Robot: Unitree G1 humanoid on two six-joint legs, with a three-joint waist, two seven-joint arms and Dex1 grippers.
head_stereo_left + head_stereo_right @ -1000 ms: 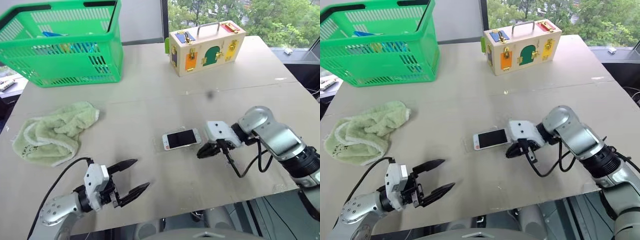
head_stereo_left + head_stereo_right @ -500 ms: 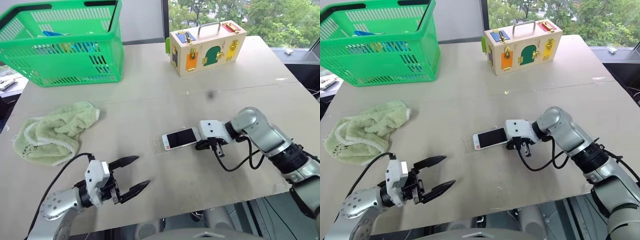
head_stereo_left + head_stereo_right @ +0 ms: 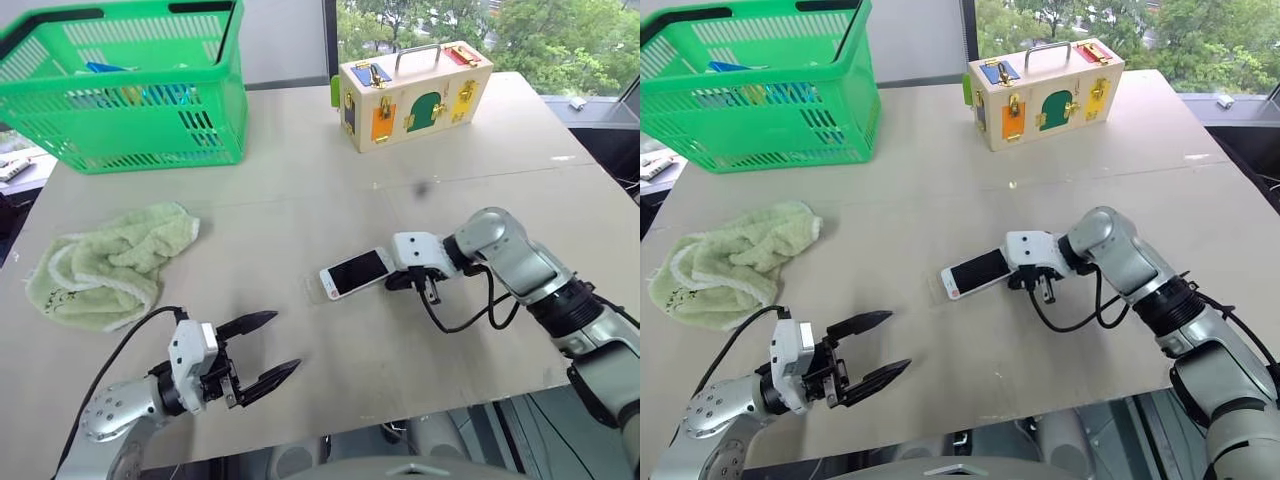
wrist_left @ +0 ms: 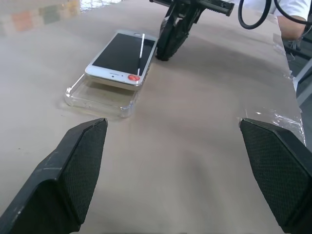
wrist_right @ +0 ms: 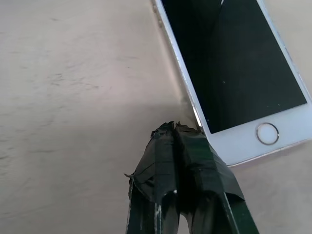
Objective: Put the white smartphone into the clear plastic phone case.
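The white smartphone (image 3: pixel 356 273) lies screen up near the middle of the table (image 3: pixel 300 200), a bit closer to the front edge. It rests partly on the clear plastic phone case (image 4: pixel 100 95). One end of the phone sits over the case, and the other end sticks out past it toward the right gripper (image 5: pixel 176 127).

The right gripper has its two black fingers pressed tight together, with nothing between them. Their tips sit right at the long side of the phone, close to the end with the round button. They seem to touch the phone's edge, but it is hard to be sure.

The left gripper (image 3: pixel 268 352) hangs near the front edge of the table, toward the left corner. Its fingers are spread wide and hold nothing. It is well apart from the phone and points toward it.

A green towel (image 3: pixel 105 265) lies crumpled by the left edge. A green basket (image 3: pixel 130 85) stands in the far left corner. A wooden box (image 3: pixel 412 95) with coloured doors and small locks stands near the far edge.
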